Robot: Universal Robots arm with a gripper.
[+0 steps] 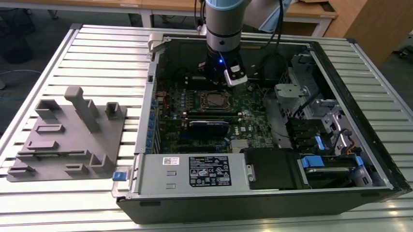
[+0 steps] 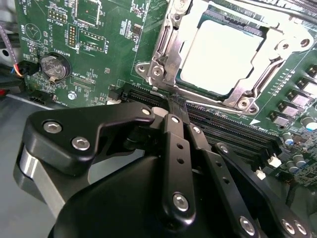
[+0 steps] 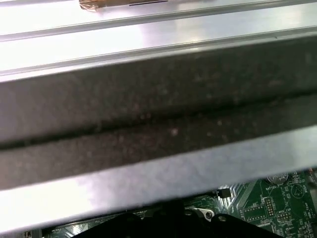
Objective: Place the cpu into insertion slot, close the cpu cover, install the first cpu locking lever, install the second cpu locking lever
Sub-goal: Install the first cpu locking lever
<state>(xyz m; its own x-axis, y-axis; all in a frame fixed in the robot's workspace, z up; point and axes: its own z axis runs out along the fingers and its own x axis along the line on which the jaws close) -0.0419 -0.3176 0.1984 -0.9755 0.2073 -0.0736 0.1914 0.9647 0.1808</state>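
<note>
The arm (image 1: 223,29) is a grey tube with a pale blue joint cap and black cables alongside; a small blue light glows near its wrist. The gripper (image 2: 177,106) is matte black, with jointed links fastened by silver screws.

We see a ribbed silver metal table (image 1: 77,53) w/ two things directly on it: an open black computer case (image 1: 258,208) toward the exterior view's right, and a grey moulded fixture tray (image 1: 67,140) just beside it on the exterior view's left. Both sit flat.
</note>
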